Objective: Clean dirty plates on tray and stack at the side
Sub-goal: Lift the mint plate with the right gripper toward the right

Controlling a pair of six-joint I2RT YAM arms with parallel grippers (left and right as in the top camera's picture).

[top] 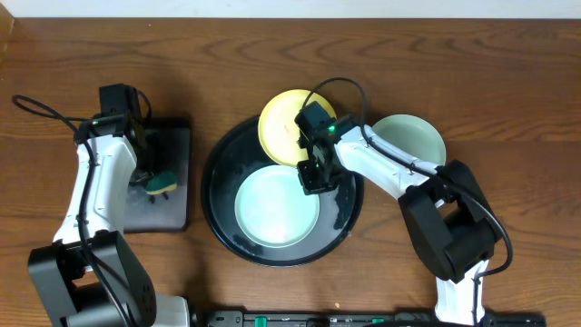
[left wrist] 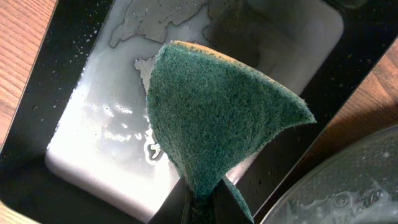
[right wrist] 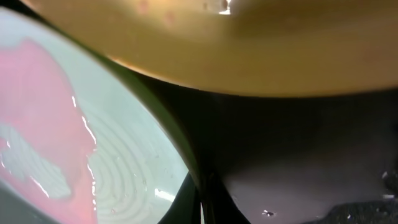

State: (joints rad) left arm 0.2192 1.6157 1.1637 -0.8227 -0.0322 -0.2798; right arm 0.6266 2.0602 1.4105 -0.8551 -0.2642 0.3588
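Note:
The large round black tray point(top: 216, 186) holds a mint-blue plate point(top: 272, 211). In the right wrist view this plate point(right wrist: 124, 162) has a pink smear on it. My right gripper point(top: 311, 174) is shut on its right rim, the fingers point(right wrist: 202, 202) pinching the edge. The pale yellow plate point(top: 283, 113) leans on the tray's far rim and fills the top of the right wrist view point(right wrist: 249, 50). A second mint-blue plate point(top: 416, 138) lies on the table to the tray's right. My left gripper point(top: 156, 182) is shut on a green scouring sponge point(left wrist: 217, 118).
The sponge point(top: 163, 185) hangs over a small black rectangular tray point(top: 172, 145) left of the round tray, with wet soapy film in it point(left wrist: 99, 137). The round tray's rim point(left wrist: 348, 186) shows at the lower right of the left wrist view. The table is brown wood.

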